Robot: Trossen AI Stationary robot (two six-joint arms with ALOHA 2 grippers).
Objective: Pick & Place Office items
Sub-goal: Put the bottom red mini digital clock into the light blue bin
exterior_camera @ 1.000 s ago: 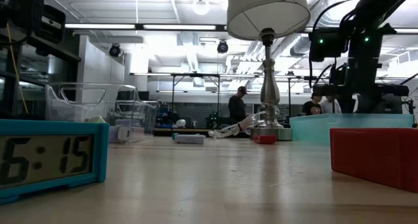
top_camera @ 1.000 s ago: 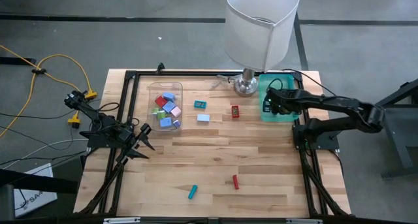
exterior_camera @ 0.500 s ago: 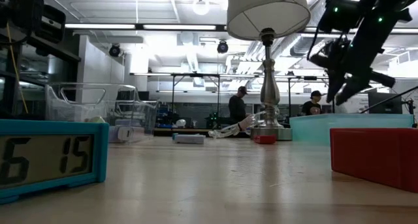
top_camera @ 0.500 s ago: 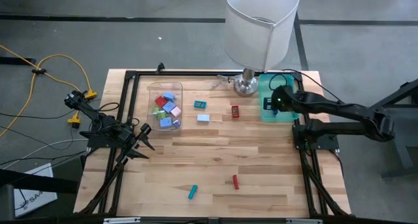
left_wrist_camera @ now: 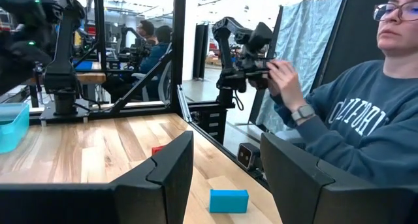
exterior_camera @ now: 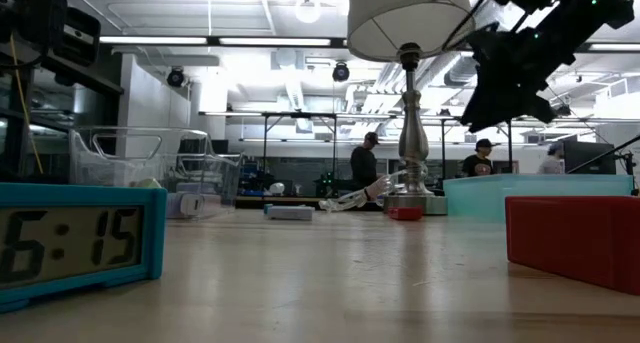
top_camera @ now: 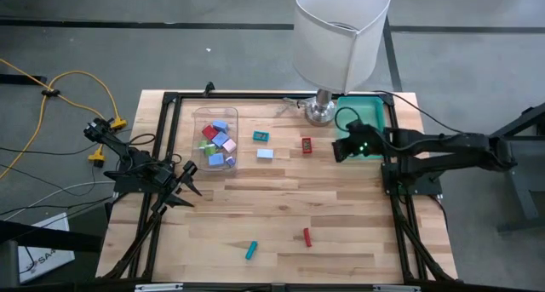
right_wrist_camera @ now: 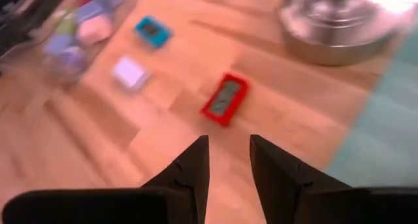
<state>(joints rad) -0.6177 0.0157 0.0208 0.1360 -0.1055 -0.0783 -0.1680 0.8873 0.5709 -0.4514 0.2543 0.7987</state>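
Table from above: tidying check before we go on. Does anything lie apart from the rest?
Yes: a teal piece and a red piece lie alone near the front edge, far from the clear bin and the loose pieces beside it.

Your wooden surface (top_camera: 281, 207) carries a clear bin (top_camera: 197, 122) near its far left corner, a lamp (top_camera: 321, 111) and teal tray (top_camera: 375, 113) at the far right, a teal piece (top_camera: 251, 250) and red piece (top_camera: 306, 237) near the front edge.

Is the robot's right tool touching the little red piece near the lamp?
Apart. In the high view the right tool hangs at the teal tray's edge, with bare wood between it and the red piece. The right wrist view shows that gap too.
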